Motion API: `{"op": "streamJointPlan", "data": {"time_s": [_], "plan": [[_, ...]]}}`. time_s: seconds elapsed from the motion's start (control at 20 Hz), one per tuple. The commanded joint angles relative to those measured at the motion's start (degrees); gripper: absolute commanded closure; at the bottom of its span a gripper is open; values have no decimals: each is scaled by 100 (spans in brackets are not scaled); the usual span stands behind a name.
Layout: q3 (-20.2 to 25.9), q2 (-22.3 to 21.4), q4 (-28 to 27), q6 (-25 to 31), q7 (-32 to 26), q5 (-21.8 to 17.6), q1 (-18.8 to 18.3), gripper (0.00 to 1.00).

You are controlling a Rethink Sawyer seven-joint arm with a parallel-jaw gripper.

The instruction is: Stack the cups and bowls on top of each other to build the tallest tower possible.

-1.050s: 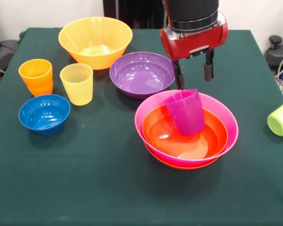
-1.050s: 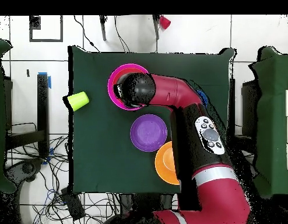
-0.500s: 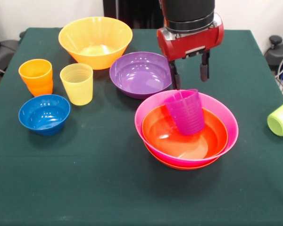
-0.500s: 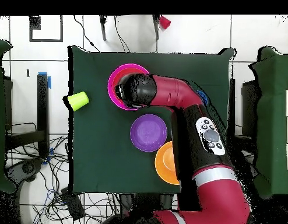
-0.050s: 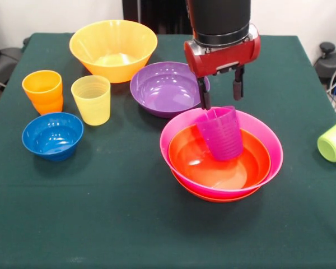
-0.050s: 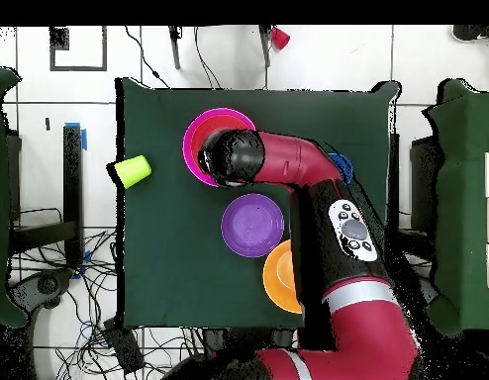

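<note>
The tower (image 5: pixel 221 162) is sitting toward the table's (image 5: pixel 129 224) right side, nearer its front edge — a pink bowl (image 5: pixel 173 131) nested on a red-orange one, another red-orange bowl (image 5: pixel 201 159) inside, so the wide pieces are likely serving as base. A magenta cup (image 5: pixel 221 134) is leaning in that bowl, tilted. The gripper (image 5: pixel 218 94) is hanging just above the cup's rim — fingers spread, gripping nothing.
</note>
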Motion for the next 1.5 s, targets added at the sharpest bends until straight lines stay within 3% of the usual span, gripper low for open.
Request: {"op": "streamJointPlan", "data": {"time_s": [0.05, 1.5], "plan": [[-112, 429, -22, -51, 325, -472, 166, 0], [-270, 321, 11, -118, 520, -310, 374, 0]]}}
